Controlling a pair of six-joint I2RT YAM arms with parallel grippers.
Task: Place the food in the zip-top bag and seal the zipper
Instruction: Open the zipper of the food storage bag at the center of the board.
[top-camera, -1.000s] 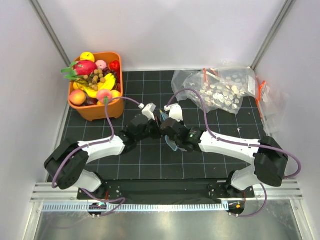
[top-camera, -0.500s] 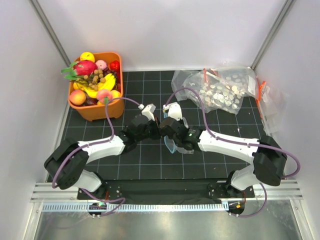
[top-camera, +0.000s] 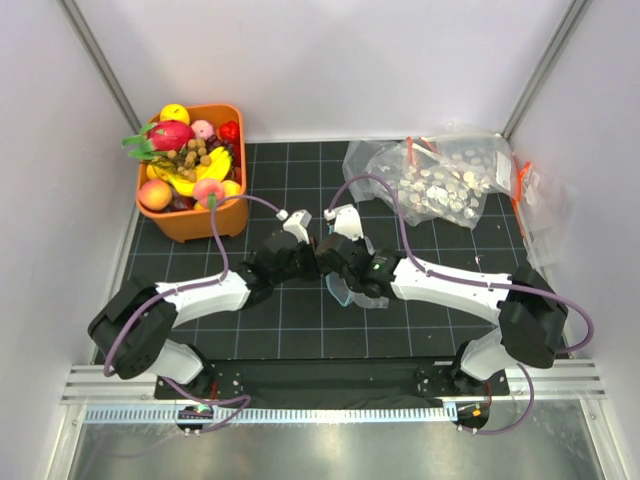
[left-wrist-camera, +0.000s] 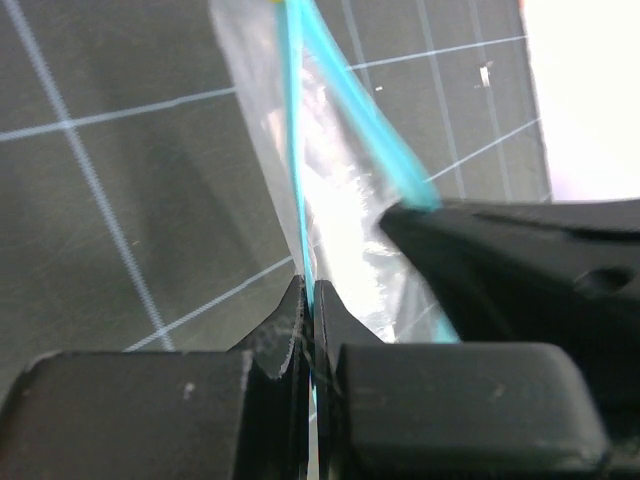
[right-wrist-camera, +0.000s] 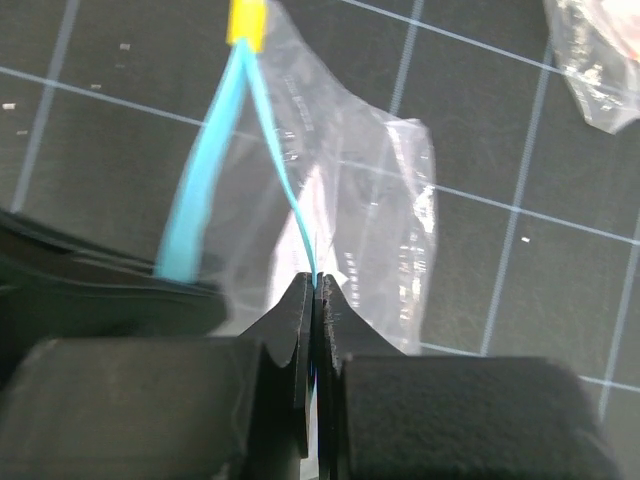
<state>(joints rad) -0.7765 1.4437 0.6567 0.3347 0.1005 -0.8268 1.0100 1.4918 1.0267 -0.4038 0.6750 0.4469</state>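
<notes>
The small clear zip-top bag (top-camera: 345, 292) hangs between my two grippers over the mat's middle. Its teal-blue zipper (left-wrist-camera: 330, 90) splits into two strips, so the mouth is parted. My left gripper (left-wrist-camera: 308, 292) is shut on one strip; it also shows in the top view (top-camera: 311, 263). My right gripper (right-wrist-camera: 313, 287) is shut on the other strip, tip to tip with the left (top-camera: 330, 264). A yellow tab (right-wrist-camera: 246, 22) ends the zipper. The peach-like fruit (top-camera: 210, 190) and an orange round fruit (top-camera: 155, 194) sit in the orange basket (top-camera: 200, 226). The bag looks empty.
The orange basket at the back left also holds a banana, a dragon fruit and other toy foods. Bigger clear bags with white pieces and red-orange strips (top-camera: 440, 180) lie at the back right. White walls close in the back and sides.
My right gripper has barely moved. The bag has shifted a little. The left arm has hardly moved.
</notes>
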